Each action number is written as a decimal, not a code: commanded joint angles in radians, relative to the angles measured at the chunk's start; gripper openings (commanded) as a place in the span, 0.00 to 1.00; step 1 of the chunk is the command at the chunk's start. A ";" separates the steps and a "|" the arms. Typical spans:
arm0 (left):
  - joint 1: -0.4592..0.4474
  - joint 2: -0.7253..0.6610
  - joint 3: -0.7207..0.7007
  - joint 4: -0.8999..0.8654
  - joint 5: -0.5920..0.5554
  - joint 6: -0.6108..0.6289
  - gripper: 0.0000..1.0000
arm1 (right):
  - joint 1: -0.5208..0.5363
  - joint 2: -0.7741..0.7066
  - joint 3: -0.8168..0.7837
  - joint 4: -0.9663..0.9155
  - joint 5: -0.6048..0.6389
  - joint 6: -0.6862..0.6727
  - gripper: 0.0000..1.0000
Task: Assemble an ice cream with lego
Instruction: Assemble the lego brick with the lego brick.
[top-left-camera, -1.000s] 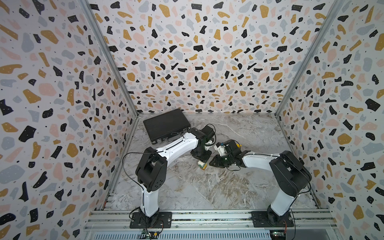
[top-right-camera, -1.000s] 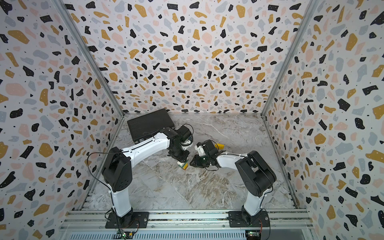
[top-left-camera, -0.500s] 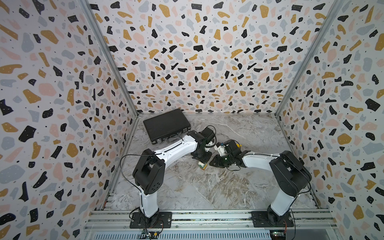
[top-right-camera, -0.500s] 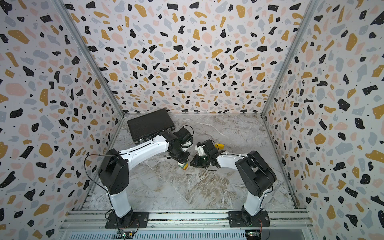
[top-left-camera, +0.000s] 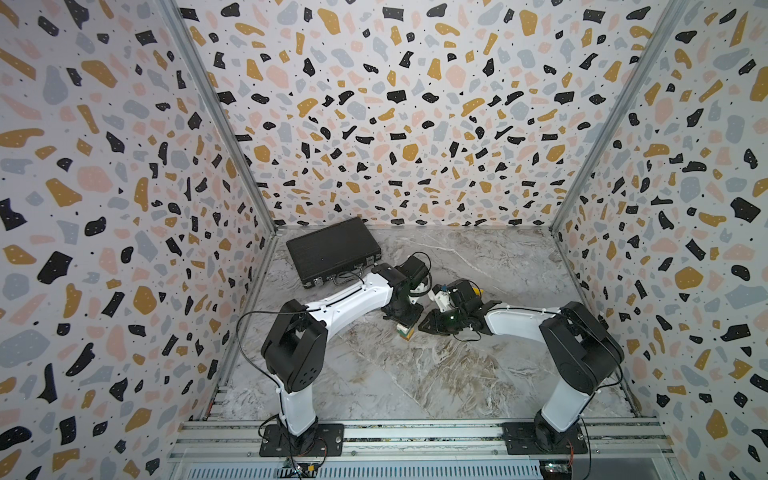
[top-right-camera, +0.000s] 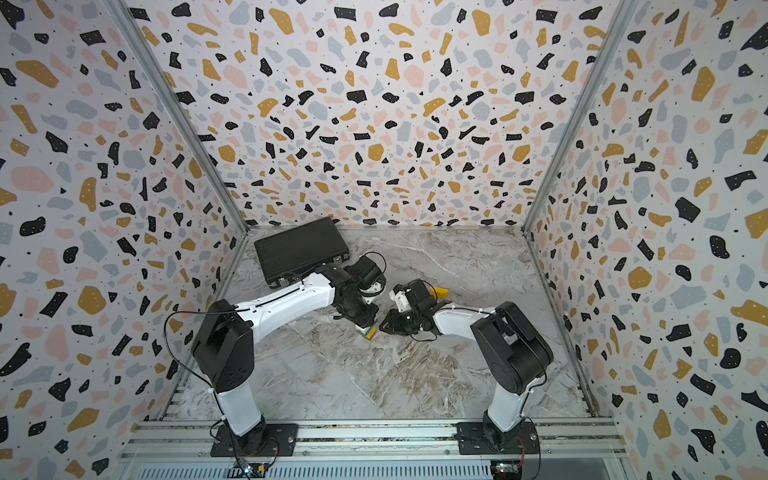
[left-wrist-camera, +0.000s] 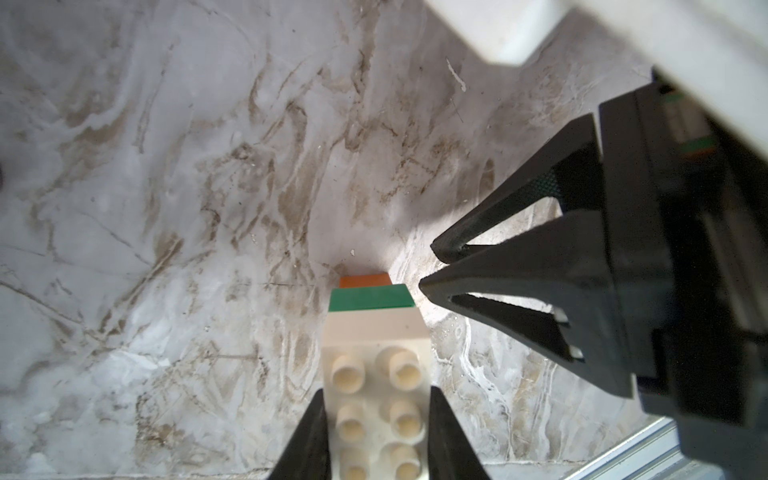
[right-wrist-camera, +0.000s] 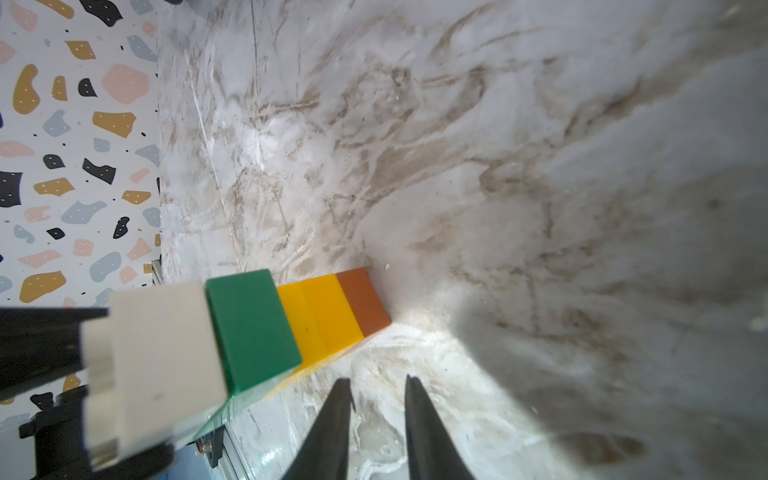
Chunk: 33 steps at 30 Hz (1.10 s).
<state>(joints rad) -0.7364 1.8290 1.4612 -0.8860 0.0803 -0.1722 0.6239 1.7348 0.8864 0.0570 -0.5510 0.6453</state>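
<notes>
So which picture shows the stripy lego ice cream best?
The right wrist view. It shows the ice cream side-on, with white, green, yellow and orange-brown stripes all clear. The left wrist view looks down its studded white end, hiding the yellow. In both top views it is a tiny speck, partly covered.

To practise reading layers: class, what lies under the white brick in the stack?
Under the white brick sits a green brick, then a yellow layer, then an orange-brown brick meeting the marble table. The studs joining them are covered, as is the stack's underside.
</notes>
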 joint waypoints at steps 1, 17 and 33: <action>-0.005 0.073 -0.057 -0.085 -0.035 -0.008 0.26 | 0.005 -0.055 0.016 -0.018 0.017 -0.012 0.32; -0.006 -0.010 0.068 -0.102 -0.030 -0.030 0.55 | 0.005 -0.078 0.009 -0.031 0.046 -0.022 0.42; 0.014 -0.194 0.032 -0.047 0.079 -0.020 1.00 | -0.040 -0.186 -0.050 -0.036 0.163 -0.013 0.52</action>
<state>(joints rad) -0.7345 1.7123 1.5139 -0.9539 0.1352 -0.2016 0.6079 1.6238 0.8627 0.0395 -0.4526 0.6312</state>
